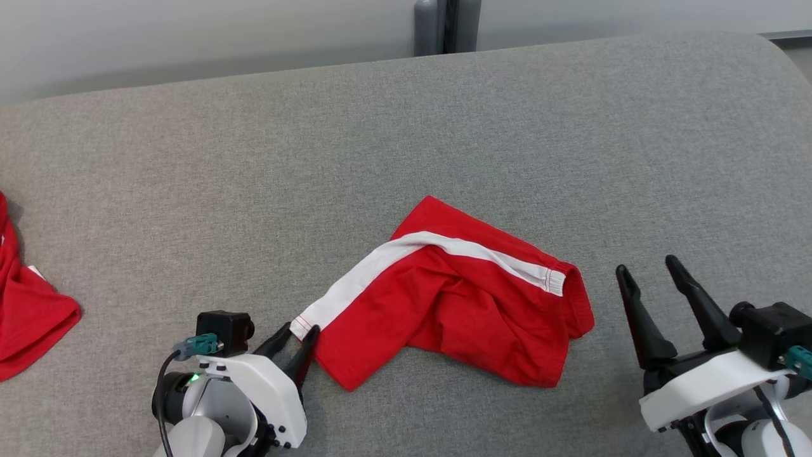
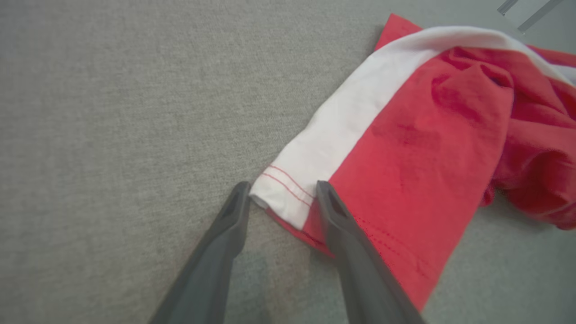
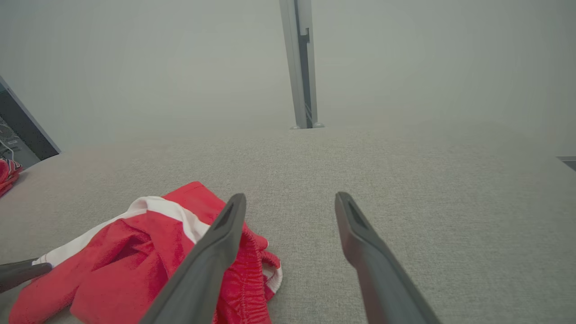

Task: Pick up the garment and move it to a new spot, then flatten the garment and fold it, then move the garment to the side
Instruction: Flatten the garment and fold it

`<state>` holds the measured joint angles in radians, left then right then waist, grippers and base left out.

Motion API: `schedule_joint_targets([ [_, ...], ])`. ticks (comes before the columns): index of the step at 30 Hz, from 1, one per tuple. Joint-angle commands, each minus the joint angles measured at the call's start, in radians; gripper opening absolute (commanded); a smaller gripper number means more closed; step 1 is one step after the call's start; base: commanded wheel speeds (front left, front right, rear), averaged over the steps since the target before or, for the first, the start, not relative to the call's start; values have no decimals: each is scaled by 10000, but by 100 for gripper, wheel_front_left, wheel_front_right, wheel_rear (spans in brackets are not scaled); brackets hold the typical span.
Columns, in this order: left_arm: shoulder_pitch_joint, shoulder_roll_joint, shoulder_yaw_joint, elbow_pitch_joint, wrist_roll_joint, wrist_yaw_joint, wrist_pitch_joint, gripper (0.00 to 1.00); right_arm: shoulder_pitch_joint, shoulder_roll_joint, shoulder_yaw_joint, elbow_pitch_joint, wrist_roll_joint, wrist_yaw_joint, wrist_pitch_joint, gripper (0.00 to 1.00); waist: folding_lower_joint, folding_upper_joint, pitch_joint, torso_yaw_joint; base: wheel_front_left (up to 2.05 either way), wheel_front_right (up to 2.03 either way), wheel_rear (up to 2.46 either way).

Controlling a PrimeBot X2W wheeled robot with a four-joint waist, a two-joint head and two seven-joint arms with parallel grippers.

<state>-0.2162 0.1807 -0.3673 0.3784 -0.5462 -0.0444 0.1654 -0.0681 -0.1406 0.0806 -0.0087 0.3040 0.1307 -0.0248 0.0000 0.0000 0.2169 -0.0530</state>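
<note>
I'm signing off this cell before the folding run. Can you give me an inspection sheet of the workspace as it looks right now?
Surface: grey fabric surface, flat and even.
Job's things: garment, red with a white stripe, crumpled near the front middle.
Clutter: second red cloth at the left edge.
End effectors: left end effector open, fingers straddling the garment's white hem corner; right end effector open, apart from the garment, to its right.
Cables: black cable looped at the left wrist, running to a teal plug.
Surroundings: pale wall and grey post behind the surface.
</note>
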Motion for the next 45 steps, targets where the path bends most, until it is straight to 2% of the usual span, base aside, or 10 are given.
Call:
schedule_joint_targets([
  [1,-129,35,37,114,-54,-80,-42,0,-71,-126,154,34,99,1,113,100,0,0,22,6,0,0,0],
  [12,-470,-8,-93,394,-19,-173,-311,0,-302,-849,1936,96,1431,1,1639,100,0,0,211,239,0,0,0],
  [20,-724,-68,-217,360,21,-250,-578,0,-1385,-955,2514,1128,2059,1,1375,100,0,0,461,525,0,0,0],
  [21,-759,-78,-217,320,15,-256,-652,0,-1508,-966,2562,1279,2136,1,1298,85,0,0,477,568,0,0,0],
  [22,-792,-95,-200,259,0,-266,-753,0,-1625,-965,2592,1399,2244,1,1193,41,0,0,498,615,0,0,0],
  [23,-822,-104,-174,192,-10,-265,-854,0,-1729,-976,2609,1475,2340,1,1089,6,0,0,506,661,0,0,0],
  [24,-834,-102,-151,125,-12,-251,-921,0,-1800,-1016,2644,1553,2431,1,1046,0,0,0,507,702,0,0,0],
  [33,-932,269,236,-1460,227,-27,-1764,0,-2154,-1553,2479,800,3371,1,585,0,0,0,402,768,0,0,0],
  [39,-1274,885,664,-3728,636,315,-1985,0,-2540,-2136,2244,-697,4553,1,881,0,0,0,185,627,0,0,0],
  [45,-1963,1215,1208,-6211,820,533,-2166,0,-3180,-2694,2002,-2150,5856,1,1242,0,0,0,9,518,0,0,0],
])
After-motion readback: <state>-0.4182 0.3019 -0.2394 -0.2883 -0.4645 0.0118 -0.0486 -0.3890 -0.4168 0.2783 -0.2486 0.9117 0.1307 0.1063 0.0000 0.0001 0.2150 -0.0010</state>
